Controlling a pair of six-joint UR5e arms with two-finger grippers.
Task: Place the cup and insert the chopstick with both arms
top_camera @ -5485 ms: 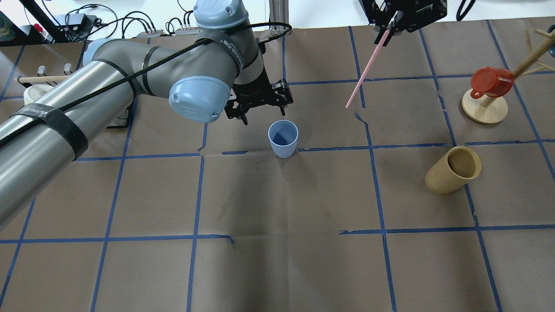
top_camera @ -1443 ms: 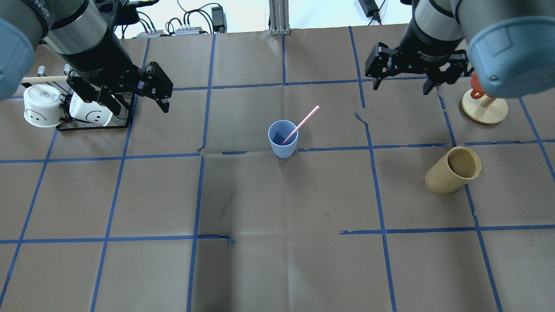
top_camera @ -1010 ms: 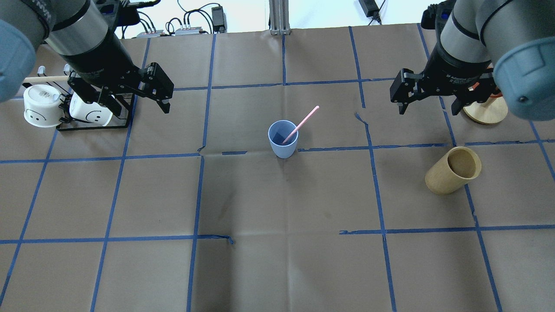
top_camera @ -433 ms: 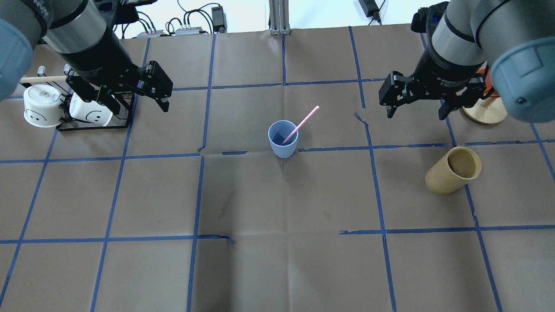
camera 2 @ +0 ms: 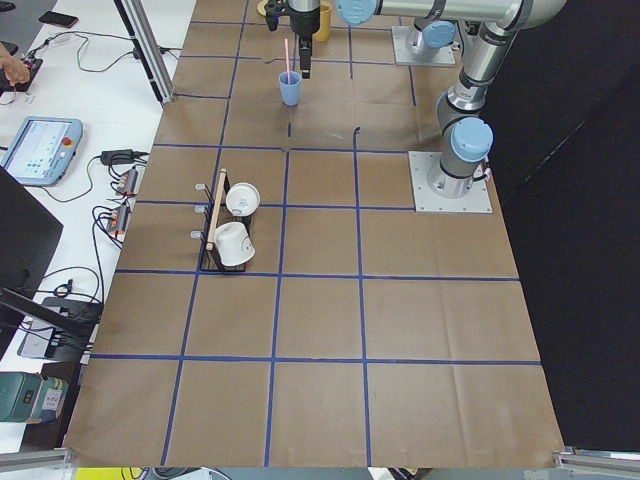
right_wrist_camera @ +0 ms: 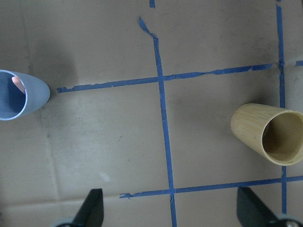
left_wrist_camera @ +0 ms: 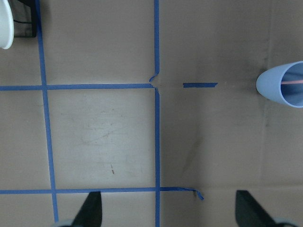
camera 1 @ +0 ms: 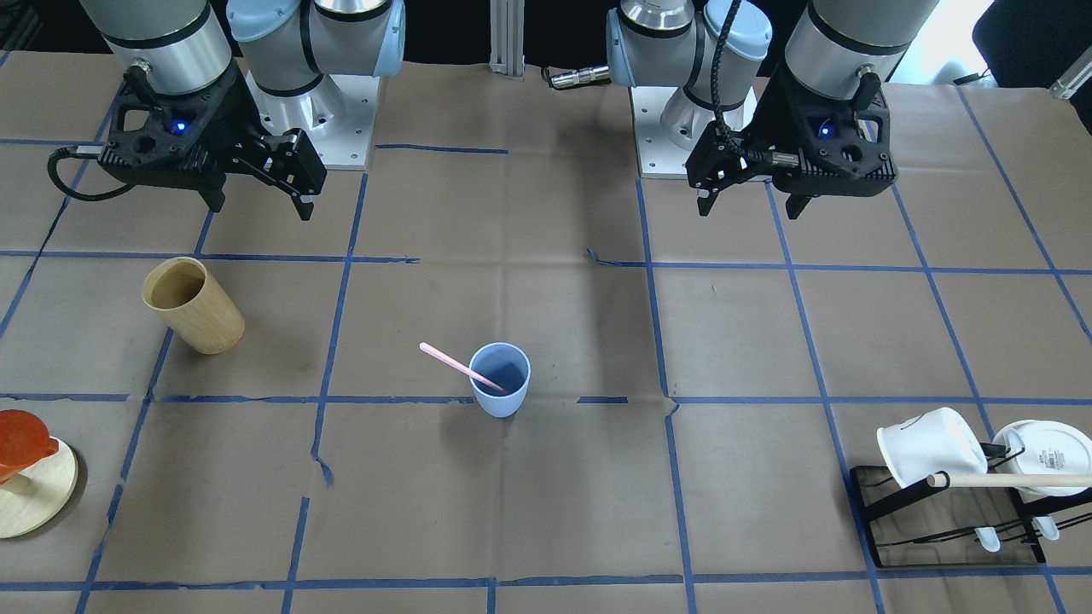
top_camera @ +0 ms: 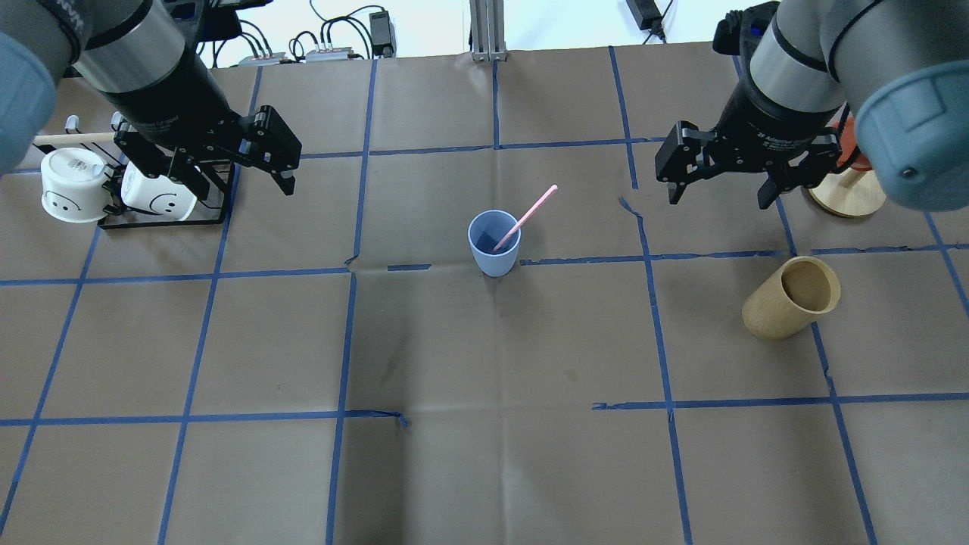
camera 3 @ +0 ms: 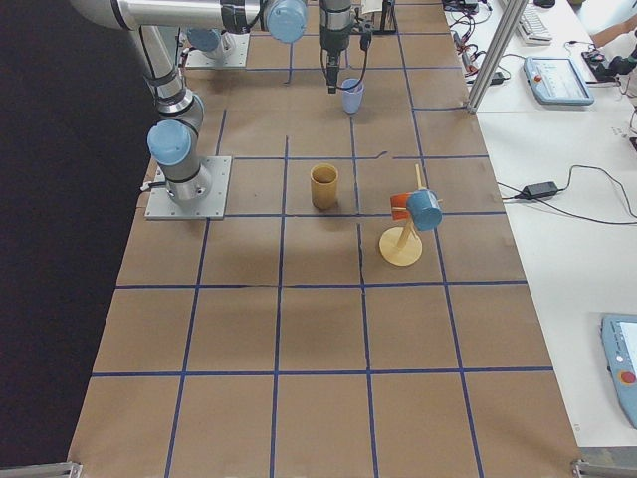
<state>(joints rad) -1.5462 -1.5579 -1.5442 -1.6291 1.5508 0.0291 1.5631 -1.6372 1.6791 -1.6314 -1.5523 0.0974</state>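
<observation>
The light blue cup [top_camera: 493, 250] stands upright near the table's middle, also in the front view [camera 1: 500, 388]. The pale pink chopstick [top_camera: 532, 211] stands in it and leans on the rim, its top tilted to the far right; it also shows in the front view [camera 1: 448, 360]. My left gripper [top_camera: 241, 185] is open and empty, well left of the cup, next to the mug rack. My right gripper [top_camera: 717, 200] is open and empty, well right of the cup. The cup sits at the edge of both wrist views [left_wrist_camera: 283, 85] [right_wrist_camera: 21, 97].
A tan wooden cup [top_camera: 791, 297] stands to the right, near my right gripper. A wooden mug tree [top_camera: 845, 191] with a red mug is at the far right. A black rack [top_camera: 163, 216] with two white mugs [top_camera: 70, 185] is at the far left.
5.5 s ago my right gripper held the chopstick above the table and my left was beside the cup. Now the chopstick is in the cup, both grippers withdrawn. My right gripper shifted slightly left lately.
</observation>
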